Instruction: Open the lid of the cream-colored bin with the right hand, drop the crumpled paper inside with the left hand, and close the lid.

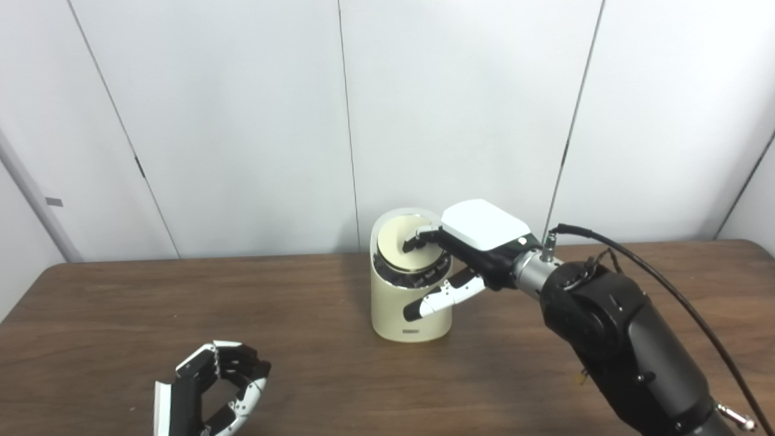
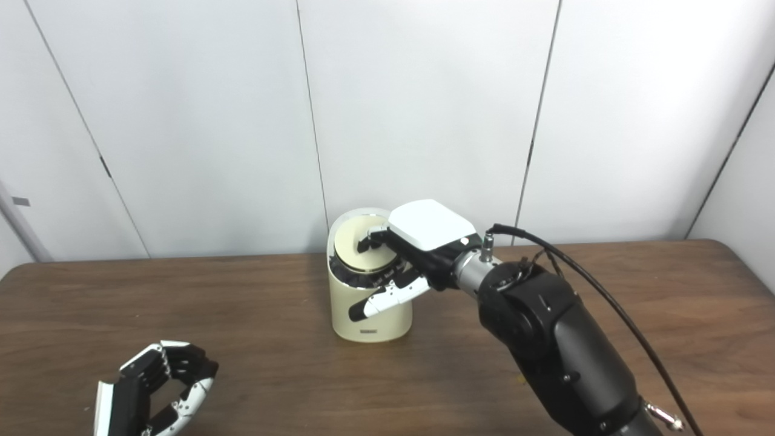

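The cream-colored bin (image 1: 393,306) stands upright at the middle of the brown table (image 1: 121,303). Its round lid (image 1: 399,245) sits tilted toward me, with a dark band showing under its front edge. My right hand (image 1: 478,242) reaches over the bin from the right. Its fingers (image 1: 424,237) lie on top of the lid, and the thumb (image 1: 439,300) sticks out in front of the bin's wall, gripping nothing. At the front left my left hand (image 1: 212,387) rests low over the table, fingers curled shut and empty. No crumpled paper shows in either view.
White wall panels (image 1: 242,121) rise just behind the table's far edge. The right forearm (image 1: 611,339) and its black cable (image 1: 666,284) cross the table's right side.
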{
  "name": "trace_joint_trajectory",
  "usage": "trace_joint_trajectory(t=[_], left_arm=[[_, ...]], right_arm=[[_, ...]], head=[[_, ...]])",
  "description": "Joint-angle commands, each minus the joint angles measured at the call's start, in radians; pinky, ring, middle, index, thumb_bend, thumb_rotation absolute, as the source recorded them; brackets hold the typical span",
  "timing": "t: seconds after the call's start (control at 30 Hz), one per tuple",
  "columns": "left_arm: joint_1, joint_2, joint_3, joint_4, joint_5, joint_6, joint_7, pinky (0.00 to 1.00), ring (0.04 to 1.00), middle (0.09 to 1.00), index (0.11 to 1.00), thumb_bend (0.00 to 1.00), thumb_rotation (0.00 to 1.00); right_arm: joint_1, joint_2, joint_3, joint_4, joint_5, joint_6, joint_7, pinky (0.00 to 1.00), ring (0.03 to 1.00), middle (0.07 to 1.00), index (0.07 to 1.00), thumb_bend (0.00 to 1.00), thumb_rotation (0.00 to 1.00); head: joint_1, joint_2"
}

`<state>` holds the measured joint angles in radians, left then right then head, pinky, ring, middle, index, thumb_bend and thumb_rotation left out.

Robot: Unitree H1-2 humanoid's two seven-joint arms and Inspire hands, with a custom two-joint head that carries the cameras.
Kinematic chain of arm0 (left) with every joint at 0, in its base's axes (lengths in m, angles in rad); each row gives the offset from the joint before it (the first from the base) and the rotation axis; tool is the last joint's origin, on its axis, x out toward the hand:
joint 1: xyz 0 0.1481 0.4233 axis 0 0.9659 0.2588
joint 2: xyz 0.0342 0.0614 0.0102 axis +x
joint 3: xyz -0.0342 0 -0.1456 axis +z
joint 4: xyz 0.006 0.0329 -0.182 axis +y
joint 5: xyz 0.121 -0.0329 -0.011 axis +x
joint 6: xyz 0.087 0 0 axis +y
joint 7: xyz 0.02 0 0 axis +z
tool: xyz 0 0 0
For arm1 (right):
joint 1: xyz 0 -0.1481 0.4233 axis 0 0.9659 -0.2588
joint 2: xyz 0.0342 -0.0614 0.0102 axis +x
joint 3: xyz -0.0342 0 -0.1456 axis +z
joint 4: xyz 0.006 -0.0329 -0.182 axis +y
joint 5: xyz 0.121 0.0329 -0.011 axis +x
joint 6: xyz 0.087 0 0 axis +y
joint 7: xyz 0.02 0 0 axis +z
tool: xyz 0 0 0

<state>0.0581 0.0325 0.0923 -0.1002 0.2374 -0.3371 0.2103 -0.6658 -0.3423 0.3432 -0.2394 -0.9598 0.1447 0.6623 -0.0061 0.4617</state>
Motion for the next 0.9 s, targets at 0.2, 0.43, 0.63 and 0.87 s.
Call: trace_joint_trajectory(t=[0.2, 0.43, 0.63, 0.87], left_arm=[[0.003, -0.003, 0.000, -0.047, 0.007, -0.003, -0.007, 0.36, 0.439, 0.489, 0.485, 0.48, 0.07], [0.004, -0.004, 0.002, -0.047, 0.000, -0.003, -0.010, 0.37, 0.441, 0.491, 0.485, 0.48, 0.07], [0.002, -0.006, 0.002, -0.050, -0.004, 0.003, -0.011, 0.36, 0.442, 0.490, 0.485, 0.48, 0.07], [0.001, -0.003, 0.003, -0.056, -0.007, 0.006, -0.017, 0.37, 0.445, 0.491, 0.485, 0.48, 0.07]], right_arm=[[-0.023, -0.004, 0.015, -0.023, -0.018, -0.006, 0.005, 0.68, 0.765, 0.772, 0.752, 0.93, 0.84], [-0.021, -0.008, 0.035, -0.025, -0.028, -0.014, 0.019, 0.66, 0.764, 0.767, 0.746, 0.93, 0.83], [-0.018, -0.009, 0.052, -0.023, -0.043, -0.006, 0.058, 0.66, 0.781, 0.779, 0.762, 0.94, 0.86], [-0.013, -0.017, 0.079, 0.001, -0.065, -0.010, 0.086, 0.71, 0.769, 0.768, 0.746, 0.94, 0.91]], head=[[0.000, 0.008], [0.000, 0.010], [0.002, 0.012], [0.002, 0.015]])
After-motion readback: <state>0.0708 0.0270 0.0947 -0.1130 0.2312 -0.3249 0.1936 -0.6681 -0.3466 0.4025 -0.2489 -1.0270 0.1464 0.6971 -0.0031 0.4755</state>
